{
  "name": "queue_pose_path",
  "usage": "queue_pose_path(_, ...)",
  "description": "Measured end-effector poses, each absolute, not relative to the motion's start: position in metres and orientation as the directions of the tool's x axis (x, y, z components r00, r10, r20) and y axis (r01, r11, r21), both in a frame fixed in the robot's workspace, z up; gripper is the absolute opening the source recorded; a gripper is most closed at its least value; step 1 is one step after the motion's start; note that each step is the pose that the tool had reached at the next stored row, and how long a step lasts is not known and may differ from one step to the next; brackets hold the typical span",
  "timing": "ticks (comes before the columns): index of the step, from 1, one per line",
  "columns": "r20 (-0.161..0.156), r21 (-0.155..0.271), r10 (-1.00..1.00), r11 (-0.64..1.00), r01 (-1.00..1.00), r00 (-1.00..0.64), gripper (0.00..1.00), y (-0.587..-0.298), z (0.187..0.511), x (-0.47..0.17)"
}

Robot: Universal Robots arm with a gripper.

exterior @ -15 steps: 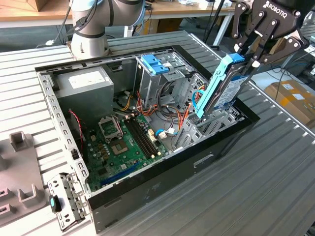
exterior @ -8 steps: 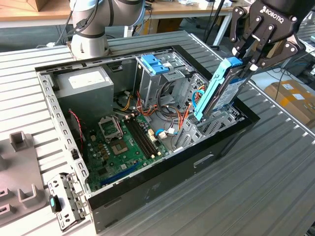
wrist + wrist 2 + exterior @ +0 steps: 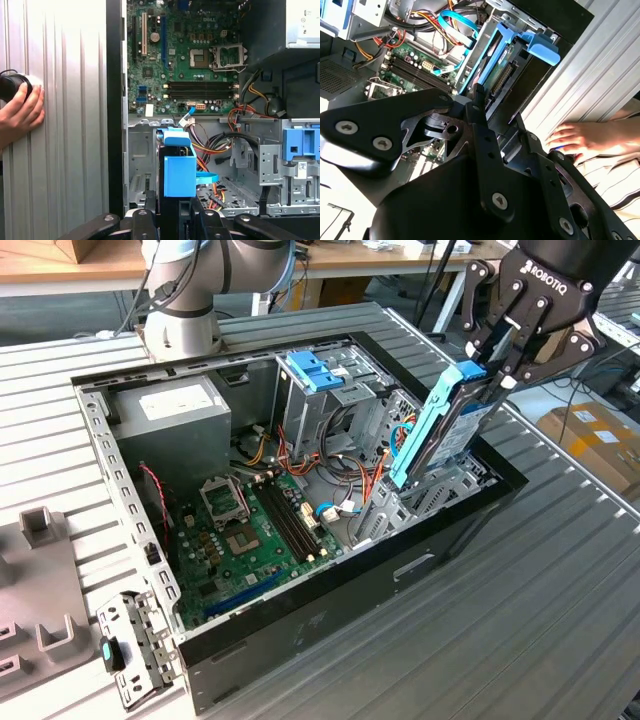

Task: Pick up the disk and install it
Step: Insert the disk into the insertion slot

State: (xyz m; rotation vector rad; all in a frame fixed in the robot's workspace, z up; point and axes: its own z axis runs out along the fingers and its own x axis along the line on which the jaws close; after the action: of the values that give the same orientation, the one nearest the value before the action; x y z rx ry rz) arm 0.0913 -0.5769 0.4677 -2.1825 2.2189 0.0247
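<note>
The disk [image 3: 445, 430], a dark hard drive in bright blue rails, hangs steeply tilted over the right end of the open computer case [image 3: 300, 625]. My gripper [image 3: 487, 375] is shut on its upper end. Its lower end dips toward the metal drive cage [image 3: 440, 490] by the case's near wall; I cannot tell if they touch. In the second wrist view the disk [image 3: 492, 65] runs away from my fingers [image 3: 479, 120], ending in a blue tab [image 3: 542, 47]. In the first wrist view the disk's blue tab [image 3: 179, 170] sits just ahead of the gripper.
Inside the case lie a green motherboard [image 3: 255, 530], a grey power supply [image 3: 165, 410], loose cables [image 3: 350, 475] and a tall grey bay with a blue clip [image 3: 315, 368]. A person's hand [image 3: 20, 110] rests on the ribbed table beside the case. The arm's base [image 3: 180, 300] stands behind.
</note>
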Motion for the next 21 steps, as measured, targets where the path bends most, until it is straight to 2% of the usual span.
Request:
queue_pose_path(14, -0.032, -0.009, -0.999, 0.017, -1.0, -0.016, 0.35, -0.575, 0.456, 0.089)
queue_pose_path(21, -0.032, -0.009, -0.999, 0.017, -1.0, -0.016, 0.35, -0.575, 0.438, 0.089)
